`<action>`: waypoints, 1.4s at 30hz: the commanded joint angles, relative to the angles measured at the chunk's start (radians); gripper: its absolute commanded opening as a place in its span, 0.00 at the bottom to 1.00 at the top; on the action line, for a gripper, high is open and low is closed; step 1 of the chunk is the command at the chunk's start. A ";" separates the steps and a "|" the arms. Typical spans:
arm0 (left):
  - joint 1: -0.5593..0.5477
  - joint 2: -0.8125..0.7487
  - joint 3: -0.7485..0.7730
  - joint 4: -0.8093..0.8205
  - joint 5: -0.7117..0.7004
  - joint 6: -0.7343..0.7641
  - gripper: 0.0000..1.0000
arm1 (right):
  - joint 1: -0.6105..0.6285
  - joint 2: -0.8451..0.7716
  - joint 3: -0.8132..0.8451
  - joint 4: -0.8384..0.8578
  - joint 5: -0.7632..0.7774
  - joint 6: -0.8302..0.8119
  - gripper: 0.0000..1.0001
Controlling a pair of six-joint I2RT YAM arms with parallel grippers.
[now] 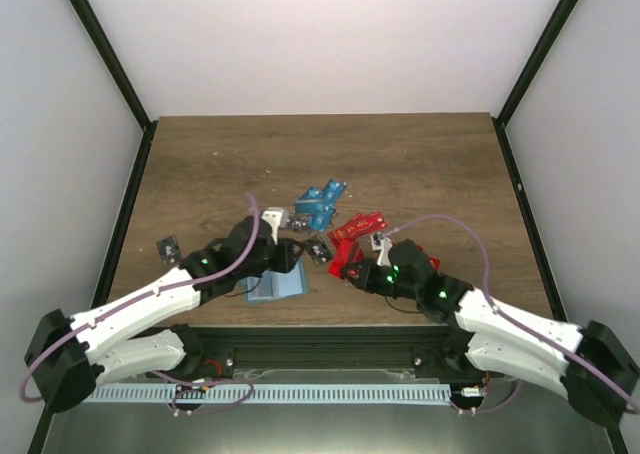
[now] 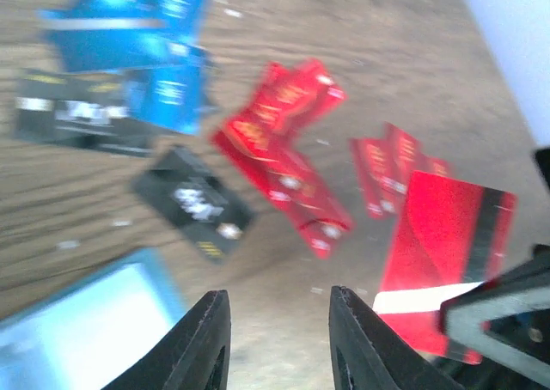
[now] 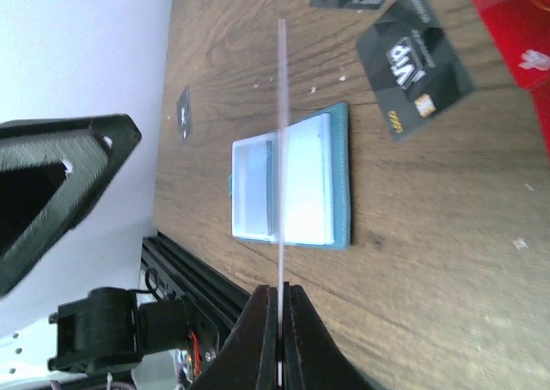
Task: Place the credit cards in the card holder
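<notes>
Hovering by the card holder (image 1: 276, 287) at the near edge of the table (image 1: 430, 164), the left gripper (image 1: 292, 258) faces the right gripper (image 1: 358, 268); left wrist: its fingers (image 2: 206, 343) spread, empty, red card (image 2: 434, 252) beside; right wrist: jaws pinching that card edge-on in front of the opened holder.

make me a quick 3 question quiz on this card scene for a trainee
1. True or false: the right tool is shut on a red card.
2. Which colour is the card lying nearest the holder? A red, B black, C blue
3. Fill in: the left tool is ___ and holds nothing.

Key:
1. True; in the right wrist view the card shows edge-on between the fingers.
2. B, the black card.
3. open
</notes>
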 commanded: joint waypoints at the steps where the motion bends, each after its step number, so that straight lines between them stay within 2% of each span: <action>1: 0.097 -0.102 -0.057 -0.197 -0.171 -0.015 0.33 | -0.057 0.245 0.116 0.265 -0.297 -0.209 0.01; 5: 0.204 -0.168 -0.123 -0.223 -0.202 -0.060 0.30 | -0.066 0.505 0.246 0.378 -0.485 -0.283 0.01; 9: 0.247 -0.157 -0.149 -0.239 -0.229 -0.132 0.27 | -0.076 0.734 0.348 0.423 -0.611 -0.304 0.01; 16: 0.303 -0.151 -0.221 -0.231 -0.244 -0.210 0.25 | -0.081 0.964 0.471 0.412 -0.719 -0.306 0.01; 28: 0.307 -0.080 -0.332 -0.144 -0.191 -0.265 0.19 | -0.081 1.096 0.510 0.388 -0.709 -0.302 0.01; 36: 0.304 0.041 -0.372 -0.003 -0.055 -0.226 0.14 | -0.081 1.099 0.507 0.318 -0.641 -0.321 0.01; 42: 0.291 0.100 -0.372 0.058 -0.008 -0.219 0.14 | -0.082 1.072 0.489 0.274 -0.602 -0.340 0.01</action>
